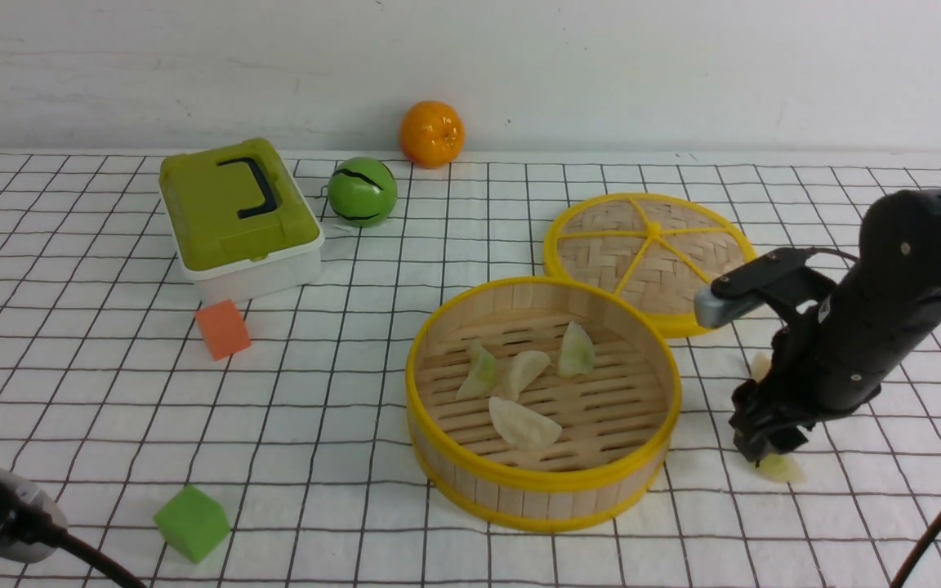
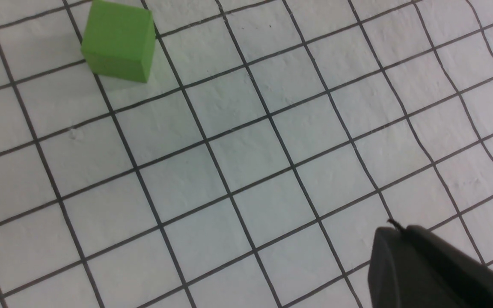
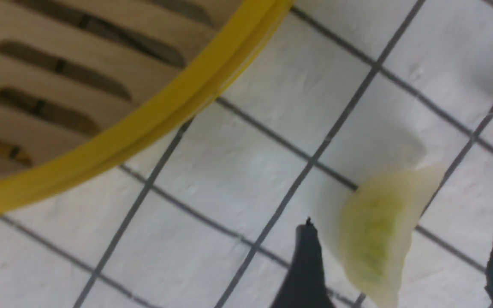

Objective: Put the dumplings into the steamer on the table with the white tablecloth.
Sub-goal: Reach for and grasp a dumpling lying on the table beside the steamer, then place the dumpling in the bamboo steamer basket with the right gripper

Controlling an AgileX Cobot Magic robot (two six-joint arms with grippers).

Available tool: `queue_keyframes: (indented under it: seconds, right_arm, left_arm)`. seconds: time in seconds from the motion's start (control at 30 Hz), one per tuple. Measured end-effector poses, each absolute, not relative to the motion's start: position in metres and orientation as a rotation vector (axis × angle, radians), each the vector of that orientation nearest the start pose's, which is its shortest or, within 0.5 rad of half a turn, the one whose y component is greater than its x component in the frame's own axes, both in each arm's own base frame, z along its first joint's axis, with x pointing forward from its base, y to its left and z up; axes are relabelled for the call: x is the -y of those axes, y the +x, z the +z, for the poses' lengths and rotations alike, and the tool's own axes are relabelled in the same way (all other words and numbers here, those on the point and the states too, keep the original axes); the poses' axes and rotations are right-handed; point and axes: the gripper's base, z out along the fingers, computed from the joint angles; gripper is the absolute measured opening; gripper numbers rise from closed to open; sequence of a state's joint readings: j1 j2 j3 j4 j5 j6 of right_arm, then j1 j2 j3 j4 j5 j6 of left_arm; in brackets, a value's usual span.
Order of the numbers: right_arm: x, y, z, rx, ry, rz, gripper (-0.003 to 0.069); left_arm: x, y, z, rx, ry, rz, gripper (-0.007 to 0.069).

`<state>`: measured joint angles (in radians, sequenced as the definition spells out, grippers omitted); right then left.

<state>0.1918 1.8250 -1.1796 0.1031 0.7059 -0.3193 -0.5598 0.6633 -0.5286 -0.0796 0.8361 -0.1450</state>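
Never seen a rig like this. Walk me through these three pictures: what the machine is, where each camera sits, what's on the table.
This is a robot with two arms, each ending in a two-fingered gripper. The wide picture looks forward from between the arms. The other two come from cameras on the wrists.

On the gridded tablecloth stand a bamboo steamer holding four dumplings, its lid, a green-lidded box, a green ball, an orange, an orange cube and a green cube.

The right gripper is open, low over a fifth dumpling lying between its fingers, not gripped. Another dumpling peeks out behind that arm. The left gripper is near the green cube; only one finger shows.
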Motion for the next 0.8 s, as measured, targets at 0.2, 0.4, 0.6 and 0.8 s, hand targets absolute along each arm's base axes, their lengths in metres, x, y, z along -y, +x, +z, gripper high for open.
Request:
queue_keyframes:
  seconds: [0.2,0.4,0.6,0.8]
  right_arm:
    - [-0.075,0.356,0.162,-2.823,-0.61,0.082,0.0449]
    - [-0.074,0.357,0.163,-2.846,-0.584,0.07,0.0197]
    - [-0.085,0.355,0.225,-2.808,-0.634,0.062,0.0209]
    - [-0.147,0.348,0.281,-2.65,-0.75,0.236,0.0209]
  left_arm:
    - [0.063,0.091,0.267,-2.448,0.473,-0.4,-0.0012]
    - [0.063,0.09,0.267,-2.456,0.473,-0.403,-0.0008]
    - [0.063,0.089,0.266,-2.475,0.476,-0.397,-0.0005]
    - [0.063,0.09,0.266,-2.462,0.475,-0.4,-0.0001]
